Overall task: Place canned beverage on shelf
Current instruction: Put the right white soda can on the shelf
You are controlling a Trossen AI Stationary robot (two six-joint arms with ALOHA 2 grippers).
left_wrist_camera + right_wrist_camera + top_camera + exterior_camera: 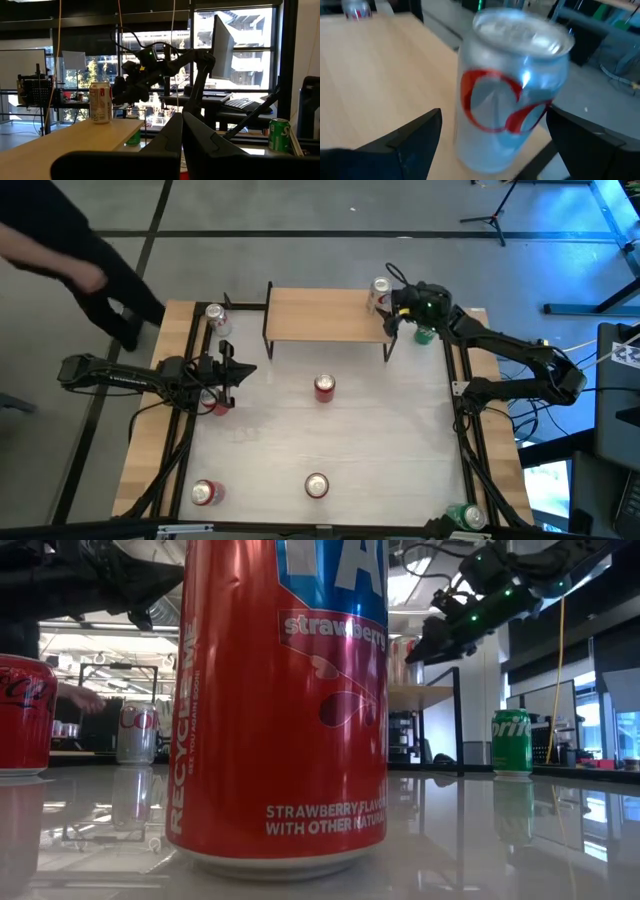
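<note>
The shelf [325, 315] stands at the table's far middle, a light-wood top on thin black legs. A silver can with red markings [380, 292] stands upright on its base at the top's right end, near the edge [510, 95]. My right gripper [392, 306] is open at that can, one finger on each side with a gap showing on only one side. It also shows in the left wrist view [120, 91], beside the can [100, 102]. My left gripper [243, 370] is shut and empty, above the table's left side, its fingers closed together [182, 122].
A green can [425, 333] stands on the table under my right arm. Red cans stand at the middle [324, 387], near middle [316, 485], near left [205, 493] and by my left arm [218, 402]. A silver can [217, 318] stands far left. A person [70, 270] stands beyond the far left corner.
</note>
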